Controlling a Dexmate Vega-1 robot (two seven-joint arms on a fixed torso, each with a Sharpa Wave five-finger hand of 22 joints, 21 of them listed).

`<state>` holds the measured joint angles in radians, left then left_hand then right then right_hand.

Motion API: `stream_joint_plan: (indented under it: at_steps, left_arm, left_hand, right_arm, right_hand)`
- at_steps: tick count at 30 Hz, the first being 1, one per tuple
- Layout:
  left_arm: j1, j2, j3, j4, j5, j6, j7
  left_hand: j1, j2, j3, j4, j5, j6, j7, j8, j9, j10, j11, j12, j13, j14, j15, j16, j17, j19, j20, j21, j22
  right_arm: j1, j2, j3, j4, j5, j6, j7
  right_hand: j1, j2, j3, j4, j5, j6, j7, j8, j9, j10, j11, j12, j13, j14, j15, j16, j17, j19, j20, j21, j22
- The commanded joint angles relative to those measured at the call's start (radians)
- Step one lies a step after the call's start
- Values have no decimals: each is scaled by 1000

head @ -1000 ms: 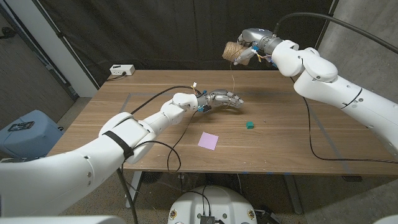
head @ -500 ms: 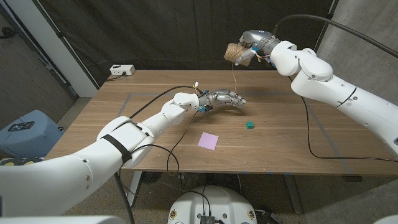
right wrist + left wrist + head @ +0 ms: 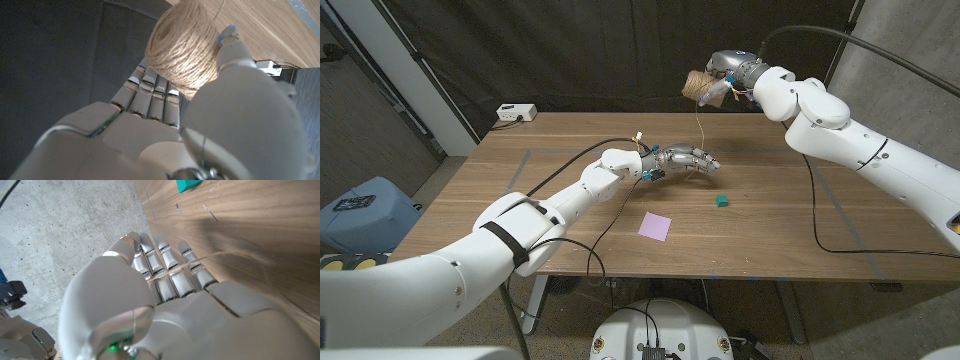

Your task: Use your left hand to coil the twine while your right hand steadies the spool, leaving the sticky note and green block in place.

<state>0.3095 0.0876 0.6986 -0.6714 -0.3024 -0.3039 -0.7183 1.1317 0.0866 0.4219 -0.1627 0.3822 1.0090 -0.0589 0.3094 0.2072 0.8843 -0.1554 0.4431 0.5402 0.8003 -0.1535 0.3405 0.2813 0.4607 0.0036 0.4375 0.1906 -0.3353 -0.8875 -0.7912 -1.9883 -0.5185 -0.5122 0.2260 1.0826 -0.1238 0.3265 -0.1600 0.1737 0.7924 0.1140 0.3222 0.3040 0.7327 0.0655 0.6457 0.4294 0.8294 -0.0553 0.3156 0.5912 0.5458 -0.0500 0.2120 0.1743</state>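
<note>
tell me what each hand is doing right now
Left hand: fingers curled over the twine, low over the table; a firm grip cannot be told.
Right hand: holding the spool up in the air.

a white power strip (image 3: 517,113) lies at the far left corner of the wooden worktop (image 3: 570,215). a dark curtain (image 3: 570,50) hangs behind the worktop. on the floor to the left stands a blue-grey bin (image 3: 360,212) with a small dark object on top.
</note>
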Motion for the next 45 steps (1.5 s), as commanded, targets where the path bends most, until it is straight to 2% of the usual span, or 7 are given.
stream_joint_plan:
  at_steps: [1, 14, 18, 26, 40, 45]
  left_arm:
    - [13, 14, 9, -42, -11, 15, -19]
    - [34, 39, 8, -92, -29, 34, -36]
    - [47, 59, 5, -127, -34, 47, -32]
    - [86, 111, 0, -225, -46, 82, -25]
    - [183, 240, -13, -470, -80, 171, 14]
    - [203, 264, -14, -517, -90, 185, 29]
  left_hand:
    - [10, 0, -6, 1, 7, 9, 2, -2, 2, 8, 2, -4, 7, 9, 0, -4, 4, -3, 2, 6, 3]
    - [10, 0, -7, 1, 7, 9, 2, -3, 2, 9, 2, -6, 8, 7, 0, -7, 4, -4, 2, 7, 3]
    - [9, 0, -7, 1, 7, 6, 2, -5, 2, 6, 3, -8, 9, 6, 1, -7, 5, -4, 2, 8, 3]
    - [11, 0, -8, 0, 7, 7, 3, -5, 2, 6, 3, -10, 10, 5, 1, -9, 7, -6, 2, 8, 3]
    - [7, 0, -9, 3, 8, 7, 2, -6, 2, 9, 1, -14, 9, 7, 1, -12, 5, -7, 3, 10, 3]
    - [8, 0, -9, 2, 8, 7, 1, -7, 2, 8, 3, -15, 9, 7, 2, -13, 6, -7, 3, 10, 3]
  right_arm:
    - [14, 21, -21, 43, -13, -21, -3]
    - [37, 49, -46, 102, -20, -29, -2]
    - [44, 57, -52, 110, -21, -33, 0]
    - [55, 70, -67, 116, -35, -54, 6]
    - [70, 96, -94, 127, -53, -83, 16]
    - [78, 103, -104, 129, -62, -94, 24]
  right_hand:
    - [154, 160, -2, 2, 6, 174, -172, 4, 2, 181, -168, 3, 5, 44, -173, 1, 5, 11, -23, -3, 4]
    - [156, 162, -6, 3, 7, 174, -176, 4, 2, 180, -174, 0, 5, 44, -174, -1, 7, 11, -25, -3, 4]
    - [153, 163, -8, 4, 6, 175, -177, 5, 1, 178, -166, -2, 5, 44, -172, -3, 7, 12, -26, -3, 4]
    - [154, 161, -9, 3, 6, 174, -177, 4, 1, 177, -173, -3, 6, 44, -171, -5, 7, 11, -26, -3, 4]
    - [155, 162, -11, 3, 6, 174, -178, 4, 0, 178, -173, -5, 7, 43, -173, -8, 9, 11, -27, -3, 4]
    - [155, 163, -12, 3, 6, 175, -178, 4, 0, 177, -174, -6, 7, 45, -173, -8, 11, 11, -27, -3, 4]
